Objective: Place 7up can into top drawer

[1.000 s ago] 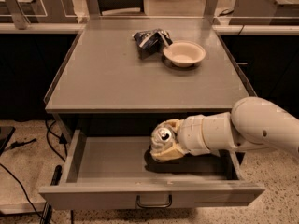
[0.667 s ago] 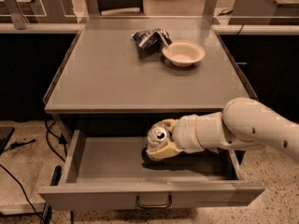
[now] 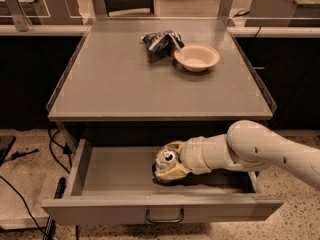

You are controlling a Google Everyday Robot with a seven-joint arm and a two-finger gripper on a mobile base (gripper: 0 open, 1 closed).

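The top drawer (image 3: pixel 110 174) is pulled open below the grey table, its front panel carrying a small curved handle (image 3: pixel 165 218). My gripper (image 3: pixel 169 164) reaches in from the right, inside the drawer near its middle. It is shut on the 7up can (image 3: pixel 165 159), whose silver pull-tab top faces up and to the left. The can sits low, at or just above the drawer floor; I cannot tell whether it touches. Cream fingers (image 3: pixel 170 174) wrap the can's body, which is mostly hidden.
On the table top (image 3: pixel 115 79) a dark shiny snack bag (image 3: pixel 160 43) lies at the back, with a shallow cream bowl (image 3: pixel 196 57) beside it on the right. Cables (image 3: pixel 25 184) trail on the floor to the left. The drawer's left half is bare.
My gripper and the can have moved a little to the left and slightly lower inside the drawer. The grip on the can is unchanged.
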